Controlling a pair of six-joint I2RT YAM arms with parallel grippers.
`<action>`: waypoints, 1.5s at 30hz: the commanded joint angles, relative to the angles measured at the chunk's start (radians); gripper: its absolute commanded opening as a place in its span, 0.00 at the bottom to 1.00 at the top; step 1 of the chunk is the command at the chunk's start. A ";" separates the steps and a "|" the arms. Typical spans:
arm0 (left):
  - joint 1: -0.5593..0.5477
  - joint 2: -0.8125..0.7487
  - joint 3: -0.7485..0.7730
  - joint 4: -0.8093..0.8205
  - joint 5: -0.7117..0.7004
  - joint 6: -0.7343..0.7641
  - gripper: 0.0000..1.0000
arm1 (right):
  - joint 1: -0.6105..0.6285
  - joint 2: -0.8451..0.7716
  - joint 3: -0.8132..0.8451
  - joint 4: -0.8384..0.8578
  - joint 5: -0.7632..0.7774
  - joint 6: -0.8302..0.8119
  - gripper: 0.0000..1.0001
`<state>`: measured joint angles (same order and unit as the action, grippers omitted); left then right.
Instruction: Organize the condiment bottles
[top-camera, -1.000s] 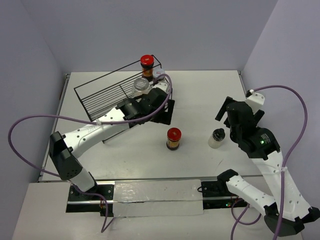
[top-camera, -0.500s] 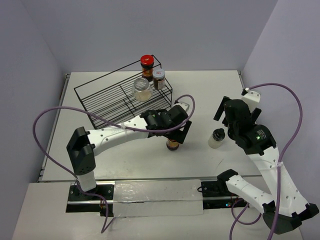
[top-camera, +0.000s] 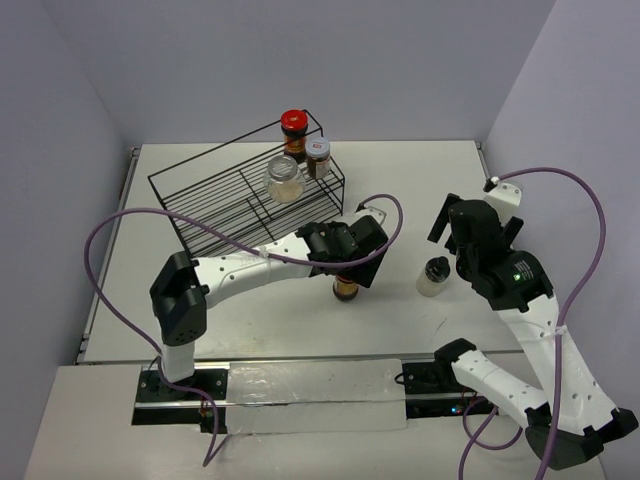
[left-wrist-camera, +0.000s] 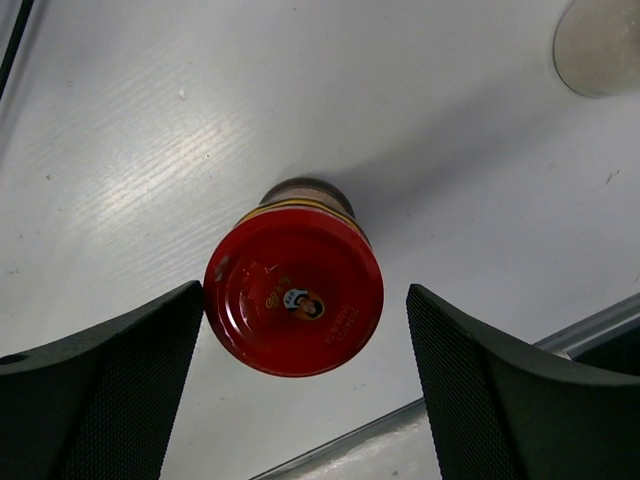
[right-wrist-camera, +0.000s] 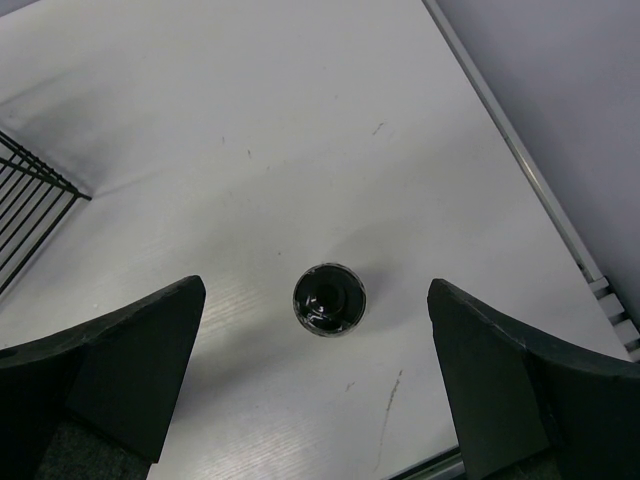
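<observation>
Left hand (left-wrist-camera: 305, 305) newly astride red-lidded jar (left-wrist-camera: 293, 300)

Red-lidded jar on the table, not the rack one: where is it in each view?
Top external: red-lidded jar just below centre, mostly hidden under the left pincer.
Left wrist: centre, lid toward camera, between the open fingers.
Right wrist: not in it; that one is the black-lidded jar.
Shared landmark: white table in all three; rack corner also at the right wrist's left edge.
</observation>
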<state>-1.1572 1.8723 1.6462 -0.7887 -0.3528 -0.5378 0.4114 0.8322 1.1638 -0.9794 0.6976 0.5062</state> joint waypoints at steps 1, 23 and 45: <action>-0.001 0.031 0.066 -0.006 -0.029 0.012 0.86 | -0.008 -0.010 -0.003 0.036 0.007 -0.007 1.00; -0.001 0.017 0.100 -0.100 -0.143 -0.048 0.10 | -0.008 0.003 0.004 0.064 -0.016 -0.018 1.00; 0.252 -0.265 0.426 -0.211 -0.199 0.119 0.10 | -0.008 0.009 -0.017 0.133 -0.068 -0.032 1.00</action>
<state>-0.9617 1.6635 1.9189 -1.0354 -0.4805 -0.4965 0.4089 0.8467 1.1503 -0.8983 0.6307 0.4905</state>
